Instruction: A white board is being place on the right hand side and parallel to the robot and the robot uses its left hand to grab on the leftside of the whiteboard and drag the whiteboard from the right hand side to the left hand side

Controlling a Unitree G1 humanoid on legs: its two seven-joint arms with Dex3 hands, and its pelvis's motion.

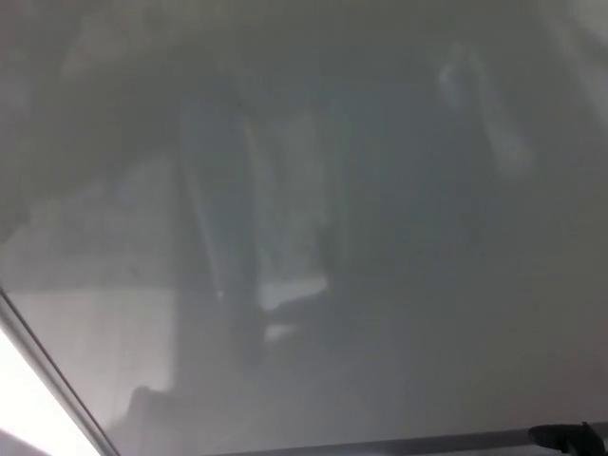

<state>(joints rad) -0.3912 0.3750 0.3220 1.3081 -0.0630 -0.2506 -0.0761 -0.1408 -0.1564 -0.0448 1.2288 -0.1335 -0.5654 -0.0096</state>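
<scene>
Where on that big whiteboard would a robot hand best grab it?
Probably its left edge, the frame strip slanting across the lower-left corner, reached from the left. The face is flat and glossy with nothing to pinch; only the edges offer a hold.

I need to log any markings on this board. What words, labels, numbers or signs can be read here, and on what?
None. The whiteboard fills the head view and bears no writing, only dim, blurred reflections. Its frame edge and the small black fitting at lower right show no readable label.
</scene>
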